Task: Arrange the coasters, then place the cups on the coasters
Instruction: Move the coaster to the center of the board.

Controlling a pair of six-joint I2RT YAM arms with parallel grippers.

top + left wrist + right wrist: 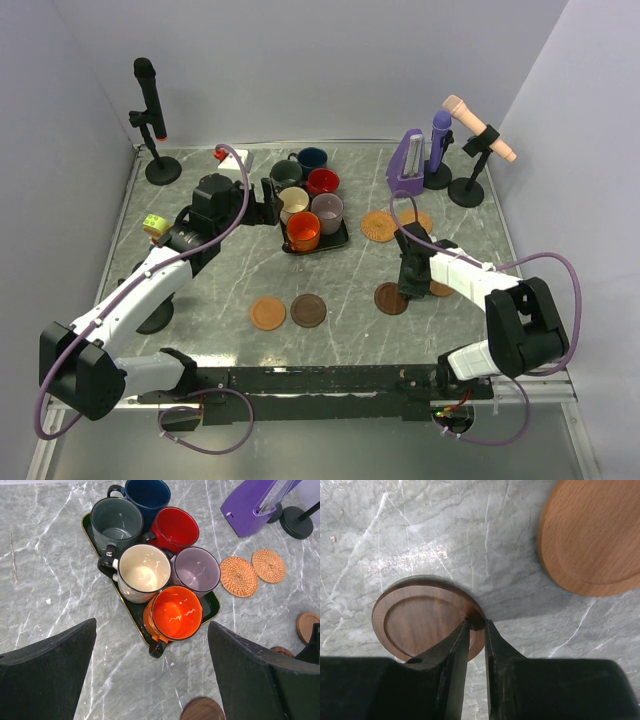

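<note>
In the right wrist view my right gripper point(476, 623) pinches the raised rim of a dark brown coaster point(415, 620) that lies flat on the marble table; one finger is inside the rim and the other outside. From above, this gripper point(408, 290) and coaster point(388, 299) are at the front right. A light wooden coaster point(595, 535) lies just beyond. Two more wooden coasters point(268, 313) point(308, 310) lie front centre, and two woven coasters point(378, 226) point(415, 218) lie further back. Several cups stand in the black tray point(343, 238). My left gripper point(152, 630) hangs open just short of the orange cup point(175, 612).
A black microphone on a stand point(150, 120) is at the back left. A purple holder point(408, 165) and a second microphone stand point(478, 150) are at the back right. A small yellow-green object point(153, 225) sits near the left wall.
</note>
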